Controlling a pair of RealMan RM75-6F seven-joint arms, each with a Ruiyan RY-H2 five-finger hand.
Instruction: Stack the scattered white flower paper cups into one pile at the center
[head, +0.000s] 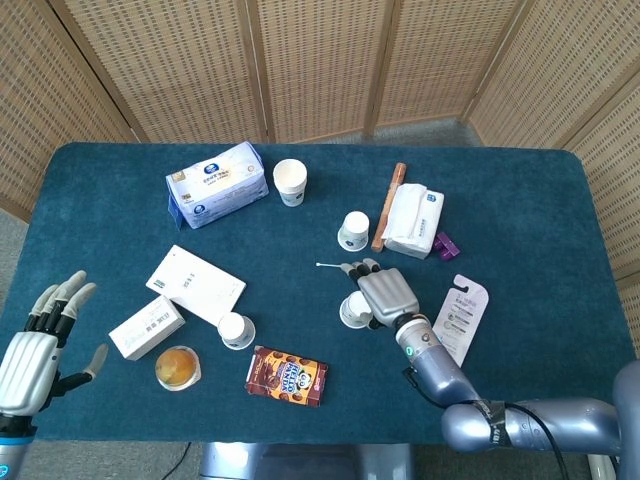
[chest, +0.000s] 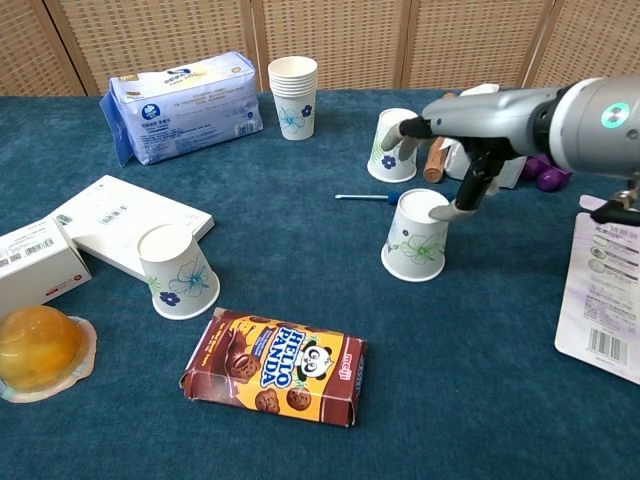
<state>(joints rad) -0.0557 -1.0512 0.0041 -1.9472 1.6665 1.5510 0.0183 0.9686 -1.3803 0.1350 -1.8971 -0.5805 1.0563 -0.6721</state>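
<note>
Wicker screens behind, dark blue desk in front, cluttered with boxes and packets.

Far out at 8 o'clock, over the desk's left side: left hand, fingers spread wide, holding nothing, well apart from every cup. Likely parked clear of the work.

At 7 o'clock from centre: one flower cup, mouth down, alone beside the white box. Not yet gathered.

At 11 o'clock, next to the tissue pack: nested cup stack, upright, mouth up.

Near centre: grounded cup, mouth down, standing flat on the desk. Probably set there as the seat of the pile.

Directly above and at its 2 o'clock: right hand, fingers apart and arched over the upturned base, gripping nothing; one fingertip touching or just beside the base rim, hard to tell which.

At 1 o'clock, beyond that hand: another inverted cup, near the brown stick.
</note>
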